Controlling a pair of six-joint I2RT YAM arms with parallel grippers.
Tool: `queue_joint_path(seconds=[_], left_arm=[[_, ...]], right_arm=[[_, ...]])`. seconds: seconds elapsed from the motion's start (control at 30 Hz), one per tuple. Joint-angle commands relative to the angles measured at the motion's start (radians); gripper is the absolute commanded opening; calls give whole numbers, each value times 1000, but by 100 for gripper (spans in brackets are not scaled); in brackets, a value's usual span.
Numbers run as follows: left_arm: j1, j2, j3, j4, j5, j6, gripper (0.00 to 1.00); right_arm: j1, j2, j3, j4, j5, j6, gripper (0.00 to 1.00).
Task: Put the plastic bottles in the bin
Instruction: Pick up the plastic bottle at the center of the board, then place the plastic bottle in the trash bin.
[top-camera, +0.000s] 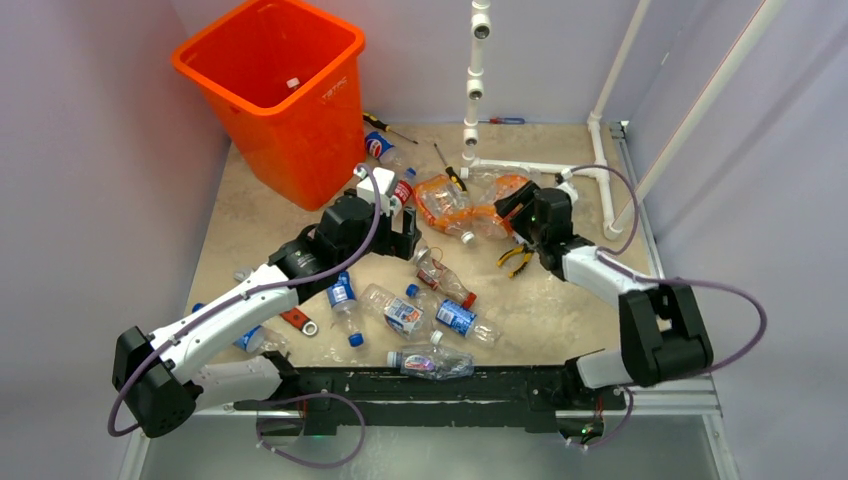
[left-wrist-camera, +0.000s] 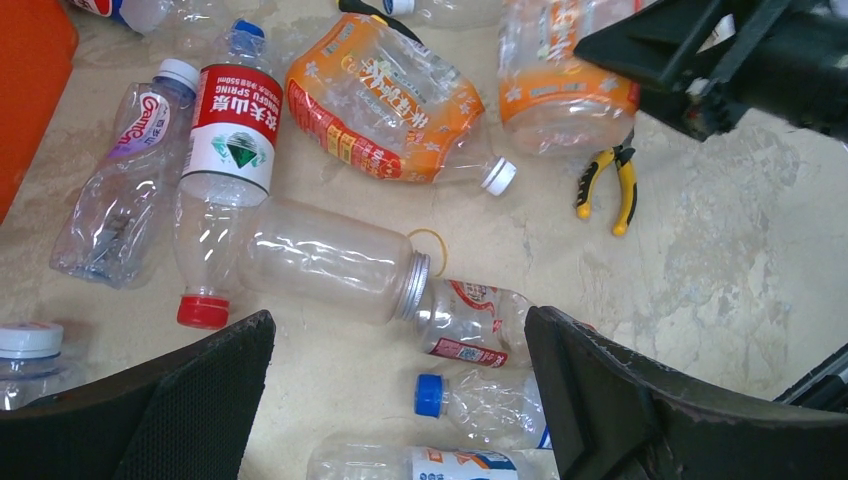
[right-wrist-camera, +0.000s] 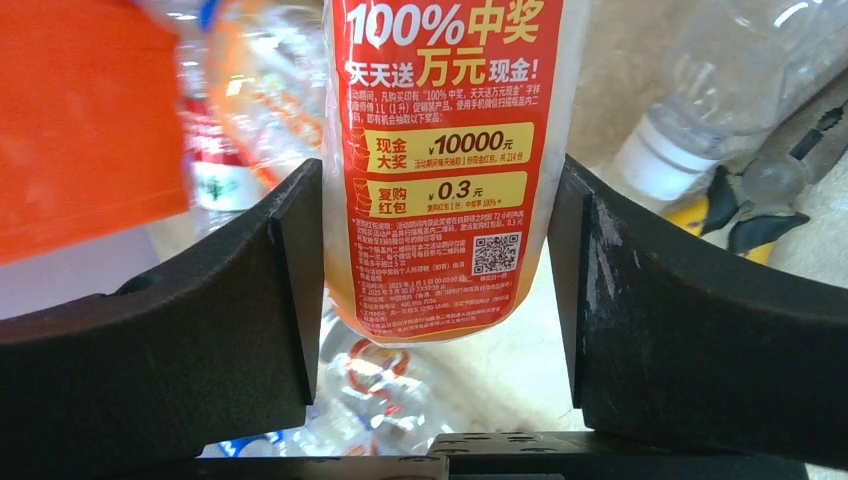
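Several plastic bottles lie on the tan table. My right gripper (right-wrist-camera: 440, 262) has both fingers pressed against the sides of an orange-tinted bottle (right-wrist-camera: 445, 150) with a red label; from above this bottle (top-camera: 492, 208) sits at the gripper (top-camera: 516, 212). A second orange bottle (left-wrist-camera: 385, 100) lies just left of it. My left gripper (left-wrist-camera: 398, 330) hangs open above a clear jar-like bottle (left-wrist-camera: 330, 260), a red-labelled bottle (left-wrist-camera: 475, 322) and a blue-capped bottle (left-wrist-camera: 485, 400), holding nothing. The orange bin (top-camera: 295, 150) stands at the back left.
Yellow-handled pliers (top-camera: 517, 258) lie by the right arm. Screwdrivers (top-camera: 450, 172) and a white pipe frame (top-camera: 540, 168) sit at the back. A red-handled wrench (top-camera: 298, 321) lies under the left arm. More bottles (top-camera: 432, 362) rest near the front edge.
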Motion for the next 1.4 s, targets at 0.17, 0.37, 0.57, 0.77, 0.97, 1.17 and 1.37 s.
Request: queue_joint_path(seconds=[0.17, 0.37, 0.57, 0.77, 0.97, 1.17, 1.37], left_arm=[[10, -18, 23, 27, -62, -26, 95], [46, -106, -17, 125, -39, -41, 97], [83, -217, -34, 232, -15, -51, 99], [85, -214, 15, 292, 177, -28, 99], [85, -186, 45, 367, 298, -102, 99], [86, -116, 72, 430, 453, -193, 99], [87, -44, 69, 460, 558, -264, 92]], right_arm=[[-1, -384, -50, -66, -172, -229, 55], [98, -596, -124, -42, -537, -459, 51], [333, -743, -134, -62, -519, -597, 48], [386, -807, -198, 34, -489, -606, 41], [430, -832, -267, 147, -449, -600, 32], [448, -889, -322, 207, -375, -608, 20], [452, -927, -347, 219, -340, -613, 14]])
